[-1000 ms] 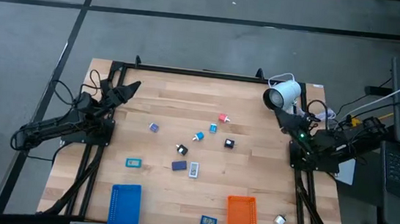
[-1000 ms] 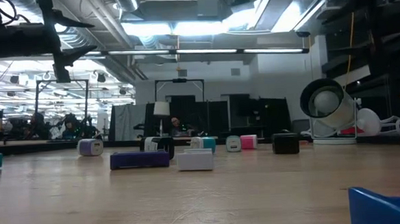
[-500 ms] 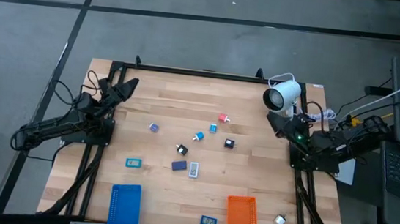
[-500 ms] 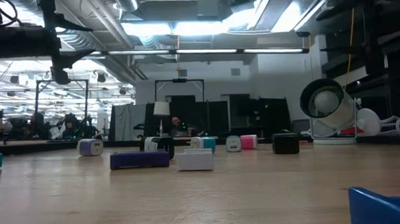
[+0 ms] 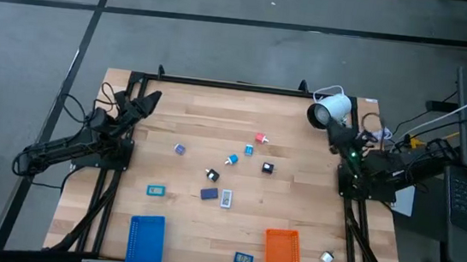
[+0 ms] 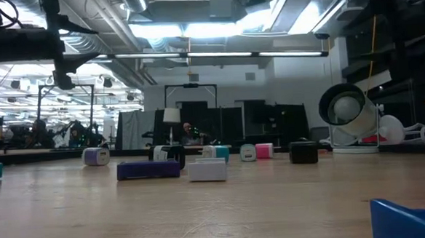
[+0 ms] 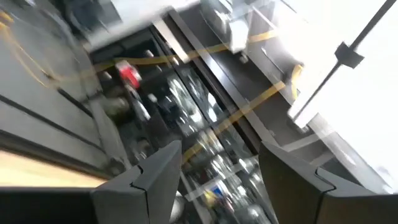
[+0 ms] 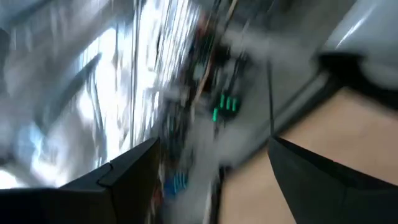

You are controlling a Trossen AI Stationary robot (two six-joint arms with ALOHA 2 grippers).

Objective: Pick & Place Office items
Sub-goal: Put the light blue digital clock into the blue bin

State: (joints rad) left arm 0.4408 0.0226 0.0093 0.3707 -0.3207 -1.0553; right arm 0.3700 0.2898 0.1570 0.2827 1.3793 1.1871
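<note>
Office items (image 5: 230,169) sit scattered mid tabletop (image 5: 295,206), well apart from both grippers, between them. Left gripper (image 5: 152,102) hangs w/ fingers spread, nothing held. Right gripper (image 5: 333,137) is just beside the white lamp (image 5: 328,108); it's part open, nothing held.

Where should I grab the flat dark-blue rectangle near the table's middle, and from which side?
Come straight down on the dark-blue rectangle and close the jaws across its short width. In the low view it lies flat and low on the table, so there is little side face to pinch. The white rectangle sits close beside one short end, so keep the jaws off that end. The left gripper looks somewhat nearer.
</note>
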